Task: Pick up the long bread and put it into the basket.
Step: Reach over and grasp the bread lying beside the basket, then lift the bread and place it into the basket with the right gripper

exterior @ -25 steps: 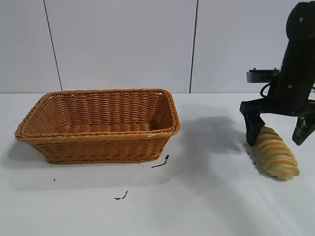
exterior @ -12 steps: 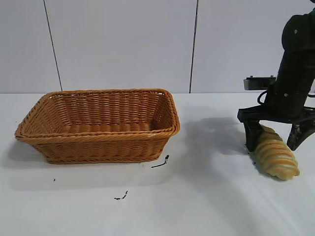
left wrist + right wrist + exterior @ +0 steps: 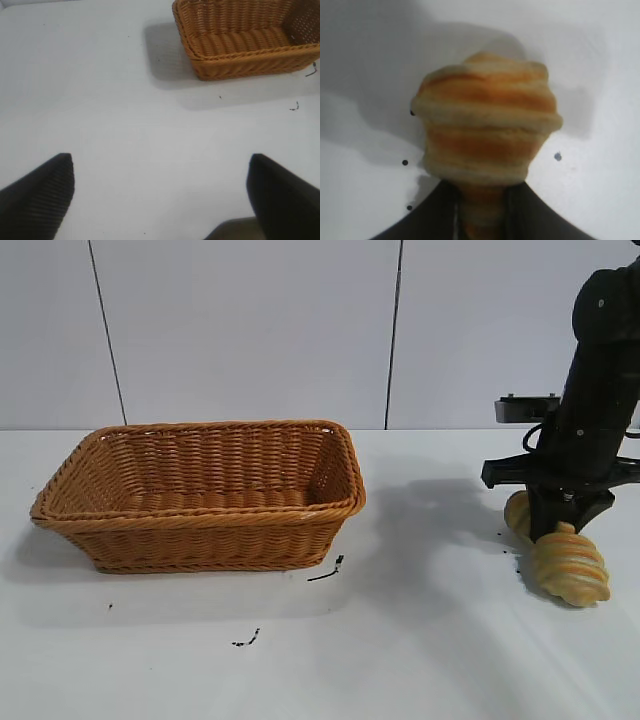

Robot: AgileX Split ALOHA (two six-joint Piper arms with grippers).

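Note:
The long bread, tan-yellow with orange-brown ridges, lies on the white table at the right. My right gripper is shut on the long bread around its middle, squeezing it so both ends bulge out. The right wrist view shows the loaf pinched between the two dark fingers, still down at the table. The wicker basket stands empty at the left, well apart from the bread, and also shows in the left wrist view. My left gripper is open and empty above bare table.
Small black marks lie on the table near the basket's front right corner and in front of it. A white panelled wall stands behind the table.
My right gripper's fingers, open on either side of the loaf a second ago, have closed on its middle and pinched it in. The basket has not moved.

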